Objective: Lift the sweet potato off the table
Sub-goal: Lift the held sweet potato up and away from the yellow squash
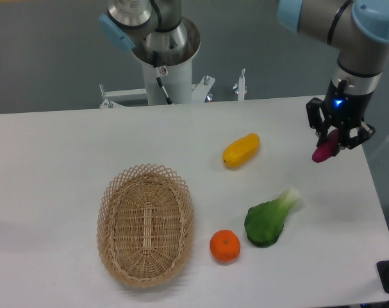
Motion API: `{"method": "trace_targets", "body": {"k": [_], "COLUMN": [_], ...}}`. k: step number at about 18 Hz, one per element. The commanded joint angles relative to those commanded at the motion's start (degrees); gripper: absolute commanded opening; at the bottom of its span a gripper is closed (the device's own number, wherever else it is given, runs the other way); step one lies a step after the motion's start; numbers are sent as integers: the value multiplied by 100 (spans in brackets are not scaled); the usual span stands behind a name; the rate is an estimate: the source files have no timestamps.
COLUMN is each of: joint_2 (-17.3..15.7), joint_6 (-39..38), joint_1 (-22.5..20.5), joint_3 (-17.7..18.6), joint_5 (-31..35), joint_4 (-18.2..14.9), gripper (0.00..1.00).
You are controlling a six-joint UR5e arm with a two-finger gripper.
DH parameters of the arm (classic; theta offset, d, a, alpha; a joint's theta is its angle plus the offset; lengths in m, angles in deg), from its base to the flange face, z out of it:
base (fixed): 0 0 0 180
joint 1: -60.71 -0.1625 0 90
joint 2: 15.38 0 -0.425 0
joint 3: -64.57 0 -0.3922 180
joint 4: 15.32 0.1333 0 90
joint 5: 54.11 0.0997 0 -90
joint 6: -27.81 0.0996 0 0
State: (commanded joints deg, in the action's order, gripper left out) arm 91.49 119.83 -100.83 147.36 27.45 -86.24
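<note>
The sweet potato [323, 150], a small magenta-purple tuber, hangs tilted between the black fingers of my gripper [335, 140] at the right side of the white table [66, 147]. The gripper is shut on it and holds it lifted above the tabletop, near the table's right edge. The upper end of the tuber is hidden by the fingers.
A plump yellow-orange fruit [241, 150] lies mid-table. A green bok choy [271, 219] and a round orange [225, 246] lie toward the front. A wicker basket [145, 224] stands at the front left. The robot base [165, 61] stands behind the table.
</note>
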Motion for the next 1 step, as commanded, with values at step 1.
{"method": "trace_targets", "body": {"k": [1], "joint_2": [0], "joint_6": [0], "joint_1": [0], "joint_3": [0], "joint_5": [-9], "joint_4": [0], "gripper": [33]}}
